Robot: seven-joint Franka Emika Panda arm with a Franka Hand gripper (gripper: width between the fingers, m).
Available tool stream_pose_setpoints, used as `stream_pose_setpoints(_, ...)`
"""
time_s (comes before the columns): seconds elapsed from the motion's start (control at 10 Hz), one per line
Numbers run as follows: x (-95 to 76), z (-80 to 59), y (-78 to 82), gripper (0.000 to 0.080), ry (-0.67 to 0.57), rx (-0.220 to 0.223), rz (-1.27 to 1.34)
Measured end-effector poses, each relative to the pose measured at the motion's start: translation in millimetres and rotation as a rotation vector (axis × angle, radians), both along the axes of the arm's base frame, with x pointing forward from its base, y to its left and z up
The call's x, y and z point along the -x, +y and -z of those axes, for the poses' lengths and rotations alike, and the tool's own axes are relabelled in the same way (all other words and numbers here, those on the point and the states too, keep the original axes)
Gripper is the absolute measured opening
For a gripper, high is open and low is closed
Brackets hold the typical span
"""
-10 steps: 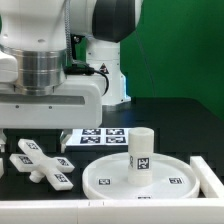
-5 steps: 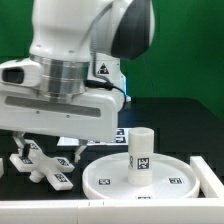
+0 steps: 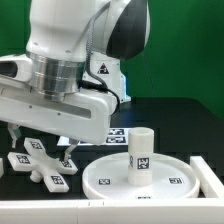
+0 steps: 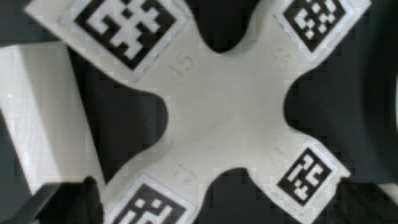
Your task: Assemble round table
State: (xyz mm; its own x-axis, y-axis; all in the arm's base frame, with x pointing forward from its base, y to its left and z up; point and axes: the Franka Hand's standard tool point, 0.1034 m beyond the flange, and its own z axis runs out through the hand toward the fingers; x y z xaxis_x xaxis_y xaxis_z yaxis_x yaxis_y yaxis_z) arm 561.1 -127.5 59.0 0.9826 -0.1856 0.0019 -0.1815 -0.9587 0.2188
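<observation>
- The pincer (image 3: 40, 150) hangs low over the bench (image 3: 175, 118) with its jaws spread wide apart, and nothing is gripped between them.
- Its two fingers (image 3: 68, 152) come down on either side of the small cross-shaped foot (image 3: 40, 168), one toward the exterior view's left and one toward its right. The pictures do not show whether either finger touches the foot.
- The foot lies tilted on the dark bench top, right under the pincer and between the fingers.
- In the wrist view the foot (image 4: 205, 110) fills most of the picture. It is a white cross with four rounded limbs, and each limb has a black-and-white square tag near its end.
- The thick white arm (image 3: 70, 40) rises from the pincer and takes up most of the upper half of the exterior view.
- The large round disc (image 3: 170, 182) lies flat on the bench just beside the foot, toward the exterior view's right, with its raised rim facing up. A narrow strip of dark bench separates the two. Square tags show on the disc's flat inner face.
- The short thick leg (image 3: 142, 150) stands upright on the disc, close to its middle, with a square tag on the side facing the camera. It is well clear of the pincer.
- The marker board (image 3: 112, 133) lies flat on the bench behind the disc, partly hidden by the arm, with a few of its tags in view.
</observation>
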Motion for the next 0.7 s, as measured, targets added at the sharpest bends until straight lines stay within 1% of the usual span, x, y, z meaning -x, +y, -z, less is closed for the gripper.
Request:
stream_pose_setpoints(0.1, 10.4, 1.3, -12.4, 0.0649, -0.014, 0.007, 0.017)
stream_pose_setpoints(0.2, 11.5, 1.7, -14.0, 0.0649, -0.012, 0.008, 0.021)
stream_pose_setpoints(0.6, 11.3, 3.1, -12.2, 0.0649, -0.010, 0.009, 0.019)
stream_pose_setpoints(0.7, 19.3, 5.9, -1.1, 0.0649, 0.022, 0.017, 0.110)
